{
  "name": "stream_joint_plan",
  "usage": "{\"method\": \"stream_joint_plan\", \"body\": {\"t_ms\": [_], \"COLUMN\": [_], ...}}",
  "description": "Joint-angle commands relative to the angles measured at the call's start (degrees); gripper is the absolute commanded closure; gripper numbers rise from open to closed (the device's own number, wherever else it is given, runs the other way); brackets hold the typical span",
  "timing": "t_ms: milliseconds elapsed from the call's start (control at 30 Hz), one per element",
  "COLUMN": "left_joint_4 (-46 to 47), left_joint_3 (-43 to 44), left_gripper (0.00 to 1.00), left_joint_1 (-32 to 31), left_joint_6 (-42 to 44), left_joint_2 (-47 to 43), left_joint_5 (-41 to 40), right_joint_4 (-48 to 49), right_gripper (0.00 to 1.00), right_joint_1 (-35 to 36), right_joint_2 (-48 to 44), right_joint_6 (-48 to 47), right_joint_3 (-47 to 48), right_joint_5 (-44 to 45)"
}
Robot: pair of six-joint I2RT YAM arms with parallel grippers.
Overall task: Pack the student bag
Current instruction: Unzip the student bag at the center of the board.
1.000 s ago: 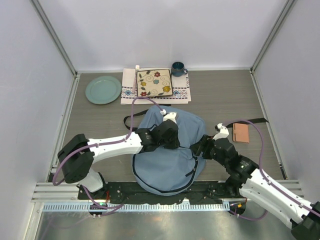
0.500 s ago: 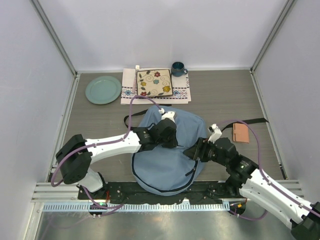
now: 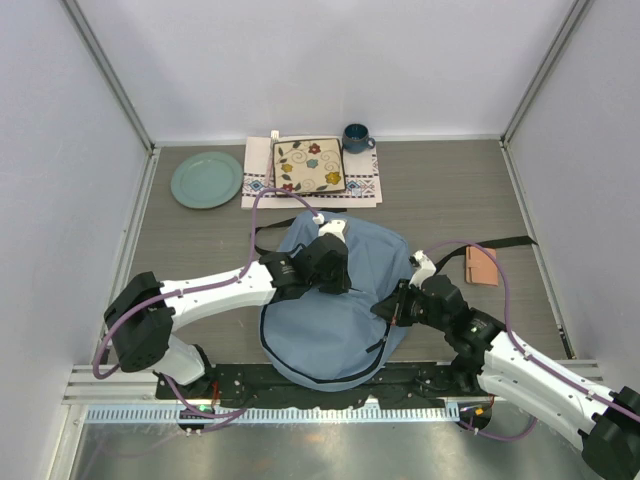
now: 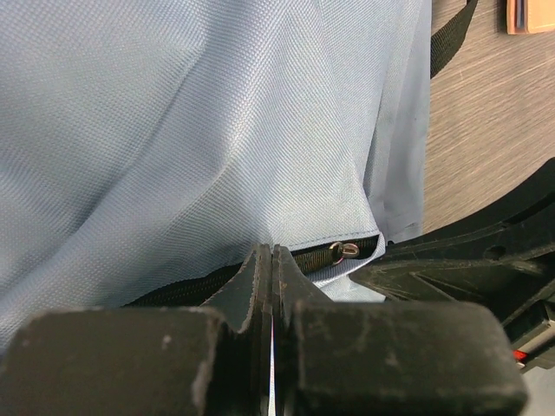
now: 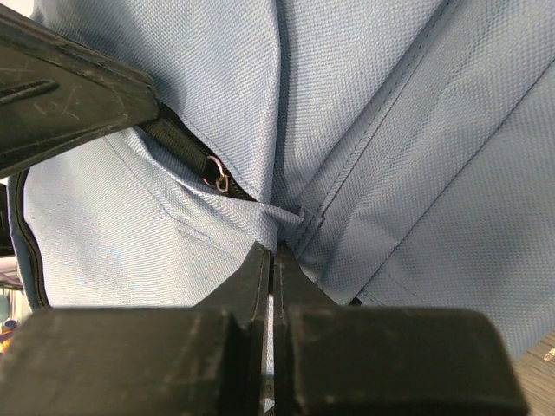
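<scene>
Student bag point(image 3: 330, 310) lies flat in the lower middle of the top view, on the grey wood-pattern table point(image 3: 440, 200), just above the arm bases. Both pincers are on it. The left gripper point(image 4: 270, 260) has its fingers pressed together on the dark zipper itself. The right gripper point(image 5: 276, 253) is closed in the same way on a fold at a seam, near the small metal zipper ring point(image 5: 217, 179). I judge that the right grip keeps the cloth tight at the zipper's end while the left one pulls the zipper along its line. Whether the zipper is already partly open is hard to see from these views. A small brown book point(image 3: 482, 265) lies to the right of the bag, beside a black strap point(image 3: 505, 242), so the packing is not yet done. In the upper part are a green plate point(image 3: 206, 179), an embroidered cloth mat point(image 3: 365, 188) carrying a flowered square plate point(image 3: 309, 165), and a dark blue mug point(image 3: 355, 137). Plain white walls point(image 3: 330, 60) close the table on three sides.
</scene>
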Motion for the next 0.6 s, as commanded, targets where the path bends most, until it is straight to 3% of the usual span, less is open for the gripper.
{"method": "stream_joint_plan", "body": {"t_ms": [0,367,567], "left_joint_4": [-2.9,-5.5,-2.7], "left_joint_3": [0.5,-1.4,-1.0], "left_gripper": [1.0,1.0,1.0], "left_joint_1": [1.5,5.1,5.9], "left_joint_6": [2.1,4.5,4.7], "left_joint_2": [-3.5,-8.6,-6.8], "left_joint_5": [-1.9,-2.4,4.5], "right_joint_4": [1.9,2.8,4.1], "right_gripper": [0.99,0.99,0.99], "right_joint_1": [0.3,0.2,0.3], "right_joint_2": [-0.9,0.5,1.4], "right_joint_6": [-0.2,0.6,-0.2], "right_joint_3": [-0.1,-1.1,-1.0], "right_joint_5": [2.4,4.1,2.7]}}
